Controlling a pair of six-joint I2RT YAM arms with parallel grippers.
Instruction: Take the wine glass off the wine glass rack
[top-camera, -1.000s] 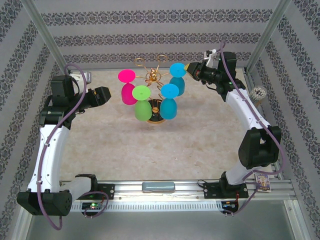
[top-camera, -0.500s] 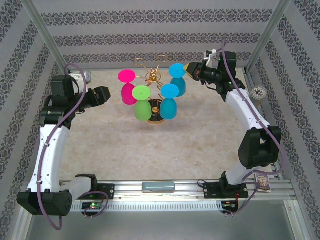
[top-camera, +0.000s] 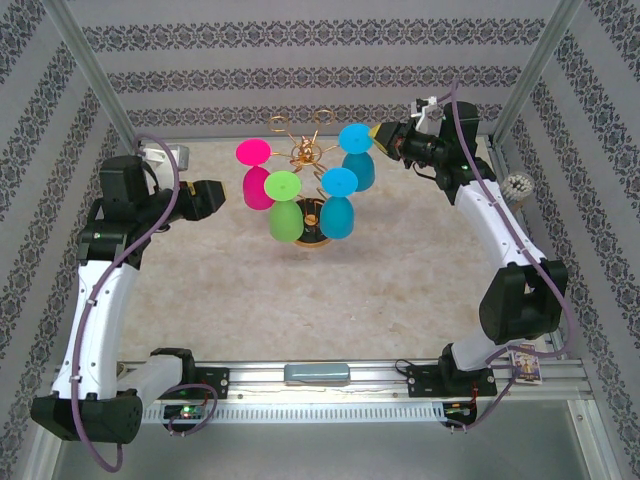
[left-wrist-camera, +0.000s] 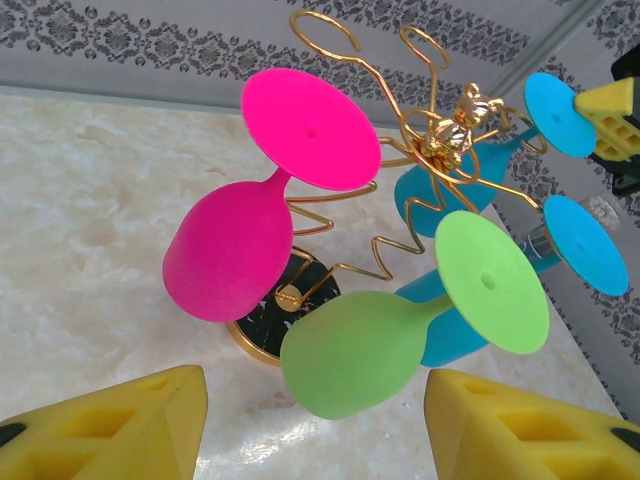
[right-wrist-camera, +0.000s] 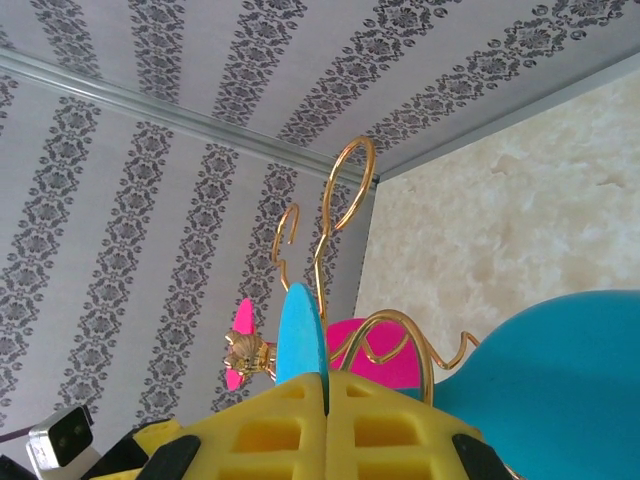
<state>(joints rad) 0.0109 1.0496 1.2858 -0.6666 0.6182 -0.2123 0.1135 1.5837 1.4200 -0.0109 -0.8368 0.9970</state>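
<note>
Yellow pads (right-wrist-camera: 270, 425) on the right gripper (top-camera: 383, 139) are pressing flat together, no gap btw them, right at the foot of the far blue glass (top-camera: 357, 172). In the wrist view that foot's rim is meeting the seam of the pads, but I can't tell whether it's pinched or just touching.

The glass is hanging foot-up, bowl-down on the far right side of the rack (top-camera: 305, 153), with gold wire curling around its stem. The left gripper (left-wrist-camera: 315, 430) is hovering off to the rack's left, jaws roughly halfway apart w/ nothing in them, facing the pink glass (left-wrist-camera: 232, 250) and green glass (left-wrist-camera: 350, 350).

By my read, the step in hand is sliding that blue glass out of its loop. Doing it well probably means drawing the stem outward through the loop's open end, away from the post, not lifting (the bowl looks wider than the wire gap, so straight up would likely jam). It wants a slow, level pull, since an edge-only hold could let the bowl swing. The near blue glass (top-camera: 337, 215) is hanging just beside it, so clearance there is tight. The rack looks light, and dragging could tip it.
</note>
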